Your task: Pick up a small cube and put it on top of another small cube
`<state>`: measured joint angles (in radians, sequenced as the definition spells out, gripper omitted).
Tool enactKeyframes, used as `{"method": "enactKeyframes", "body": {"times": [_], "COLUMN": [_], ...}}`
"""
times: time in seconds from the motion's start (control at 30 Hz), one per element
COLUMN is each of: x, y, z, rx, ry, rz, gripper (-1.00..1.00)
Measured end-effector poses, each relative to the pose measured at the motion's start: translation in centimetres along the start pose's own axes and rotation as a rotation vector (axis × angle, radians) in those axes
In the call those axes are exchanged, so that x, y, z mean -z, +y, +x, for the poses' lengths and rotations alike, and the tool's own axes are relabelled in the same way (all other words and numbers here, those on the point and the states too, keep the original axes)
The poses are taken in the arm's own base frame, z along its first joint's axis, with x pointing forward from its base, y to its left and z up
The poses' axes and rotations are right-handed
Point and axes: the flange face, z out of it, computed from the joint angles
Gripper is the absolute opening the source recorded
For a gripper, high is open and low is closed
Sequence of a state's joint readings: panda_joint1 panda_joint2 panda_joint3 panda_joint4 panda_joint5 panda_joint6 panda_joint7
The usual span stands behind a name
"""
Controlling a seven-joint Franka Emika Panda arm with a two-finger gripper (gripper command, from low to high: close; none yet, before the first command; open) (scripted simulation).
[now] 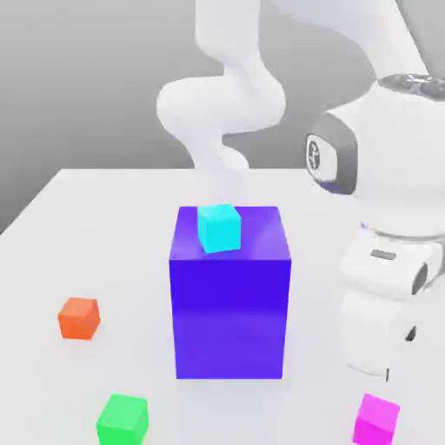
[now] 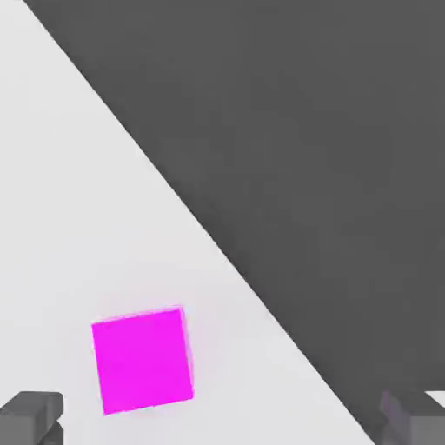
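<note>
Our gripper [image 2: 222, 417] hangs wide open above the small magenta cube [image 2: 143, 360].

The magenta cube [image 1: 376, 419] sits on the white table [image 1: 104, 226] near its edge, at the exterior view's right of the tall blue block [image 1: 229, 300] carrying a small cyan cube [image 1: 219, 228]. It lies off-centre between our fingers [image 2: 30, 415], so descending now risks clipping it or nudging it off the edge.

White robot arm [image 1: 228, 91] curving down from above, wrist and hand hanging low at the exterior view's right, gripper [image 2: 222, 415] pointing downward, dark fingertips [image 2: 31, 415] spread wide apart, nothing held between them
</note>
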<state>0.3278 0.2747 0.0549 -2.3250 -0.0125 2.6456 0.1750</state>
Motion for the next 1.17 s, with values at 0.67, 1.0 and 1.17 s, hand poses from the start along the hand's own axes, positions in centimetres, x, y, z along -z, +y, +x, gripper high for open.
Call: {"method": "enactKeyframes", "body": {"times": [0.67,1.0,1.17], "x": [-2.4,-0.7,-3.1], "y": [5.6,29.7,31.4], "z": [-0.6,-6.8,-7.7], "rx": [-0.096,-0.731,-0.780], "ry": [-0.044,-0.037,-0.036], "rz": [-0.028,-0.032,-0.032], "gripper": [-1.00,-1.00,1.00]}}
